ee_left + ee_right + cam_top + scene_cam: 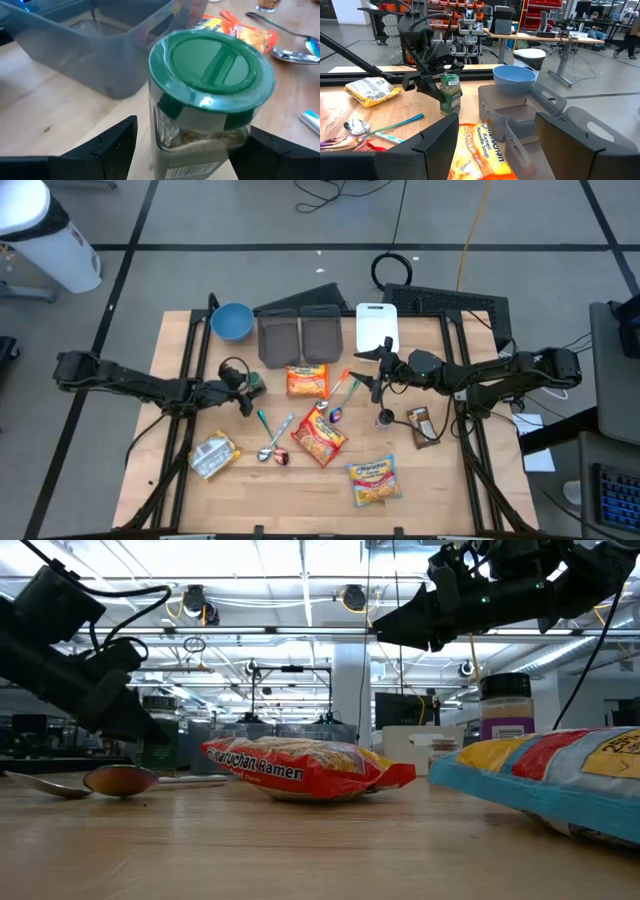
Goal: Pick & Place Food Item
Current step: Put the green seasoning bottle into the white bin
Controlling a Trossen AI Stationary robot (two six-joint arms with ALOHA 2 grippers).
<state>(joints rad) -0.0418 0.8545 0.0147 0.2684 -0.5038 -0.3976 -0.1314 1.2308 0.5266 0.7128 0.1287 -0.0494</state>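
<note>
- The wooden table (190, 340) is spread with food packets, spoons and containers; its middle is taken as the clock's centre, with twelve o'clock at the far edge in the high view.
- Two grey bins (300, 338) are set side by side at twelve o'clock, probably as drop-off places for picked food, with a blue bowl (231, 321) at eleven and a white cutting board (377, 326) at one.
- Ramen packets are scattered around the centre: one just below the bins (307, 380), a red one (320, 434) at six, and one with a blue edge (373, 480) at five; a silver-and-yellow packet (213, 454) lies at eight.
- The left gripper (245, 388) is held at nine o'clock with its fingers spread on either side of the green-lidded spice jar (207, 100), which stands upright on the table; contact is not seen, so the jar is judged framed for a grasp, not yet clamped.
- The right gripper (378, 370) is held open and empty above the table at two o'clock, apparently waiting clear of the work.
- A second small jar (385, 418) stands at three, with a dark wrapped snack (421, 425) beside it.
- Spoons (272, 442) lie between seven and the centre.
</note>
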